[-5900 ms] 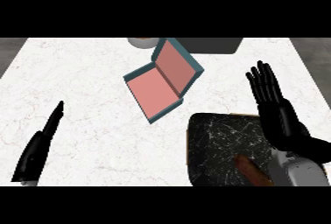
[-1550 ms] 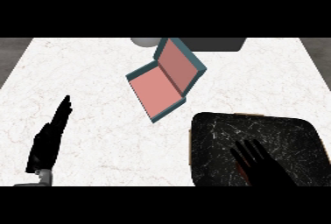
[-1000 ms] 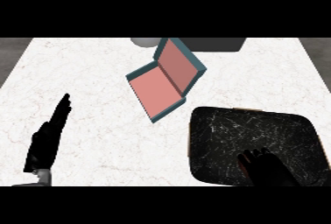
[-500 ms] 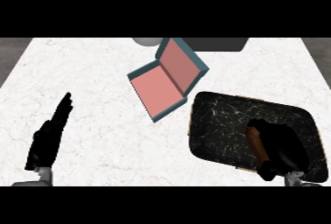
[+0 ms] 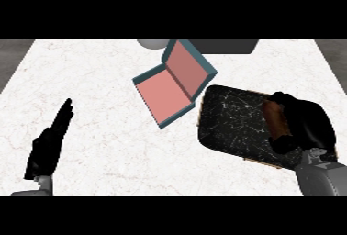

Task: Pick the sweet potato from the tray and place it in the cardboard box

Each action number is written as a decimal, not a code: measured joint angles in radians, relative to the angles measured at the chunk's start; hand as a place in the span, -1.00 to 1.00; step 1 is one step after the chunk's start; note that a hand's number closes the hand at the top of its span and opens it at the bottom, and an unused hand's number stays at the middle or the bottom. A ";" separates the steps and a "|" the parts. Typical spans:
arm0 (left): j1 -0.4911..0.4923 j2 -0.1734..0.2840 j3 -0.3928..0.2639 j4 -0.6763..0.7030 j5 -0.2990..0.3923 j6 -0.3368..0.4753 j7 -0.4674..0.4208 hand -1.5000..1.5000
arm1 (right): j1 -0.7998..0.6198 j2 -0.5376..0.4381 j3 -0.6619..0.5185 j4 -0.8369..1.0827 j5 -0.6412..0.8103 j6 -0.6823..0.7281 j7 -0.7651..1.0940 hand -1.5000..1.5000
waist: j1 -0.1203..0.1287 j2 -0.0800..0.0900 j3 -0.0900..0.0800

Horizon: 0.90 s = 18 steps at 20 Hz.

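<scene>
Since a moment ago your tray [image 5: 230, 124] has swung round, tilting. Left robot hand [image 5: 49, 144] rests open at the table's [image 5: 102, 92] near left; box [image 5: 175, 82] lies centre-far; right robot hand [image 5: 305, 124] clasps the sweet potato [image 5: 275, 120] over the tray's right edge.

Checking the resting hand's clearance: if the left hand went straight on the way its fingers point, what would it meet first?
Probably nothing: the left hand points up-view over bare counter, passing left of the open cardboard box, though depth is unclear.

My right hand [image 5: 305, 124] curls shut around something at the counter's right edge; my left hand [image 5: 49, 144] rests open, fingers straight, near its left edge.
</scene>
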State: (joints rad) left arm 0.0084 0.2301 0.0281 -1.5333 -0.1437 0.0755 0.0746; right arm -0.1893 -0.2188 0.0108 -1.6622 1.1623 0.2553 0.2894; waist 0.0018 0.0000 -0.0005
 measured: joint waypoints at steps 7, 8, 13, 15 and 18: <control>0.002 -0.003 -0.006 -0.026 -0.009 -0.001 0.026 0.00 | -0.117 0.094 -0.059 -0.105 -0.213 -0.007 -0.073 1.00 | 0.002 -0.002 0.001; -0.002 -0.008 -0.010 -0.030 -0.012 0.002 0.034 0.00 | -0.136 0.103 -0.062 -0.115 -0.236 -0.002 -0.077 1.00 | 0.002 -0.002 0.001; -0.015 -0.018 -0.006 0.010 -0.024 0.006 0.008 0.00 | -0.266 0.146 -0.057 -0.135 -0.312 0.037 -0.040 1.00 | 0.002 -0.001 0.000; -0.012 -0.016 -0.002 0.002 -0.024 0.000 0.012 0.00 | -0.324 0.168 -0.036 -0.127 -0.318 0.043 0.004 1.00 | 0.004 -0.001 0.000; 0.002 -0.022 -0.008 -0.021 -0.033 0.001 0.017 0.00 | -0.416 0.193 -0.010 -0.044 -0.303 0.010 0.047 1.00 | 0.008 0.000 0.000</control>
State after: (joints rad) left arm 0.0099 0.2077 0.0202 -1.5543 -0.1765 0.0762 0.0918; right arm -0.6051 -0.0260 0.0009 -1.7066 0.8591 0.2649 0.3362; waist 0.0094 -0.0004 -0.0004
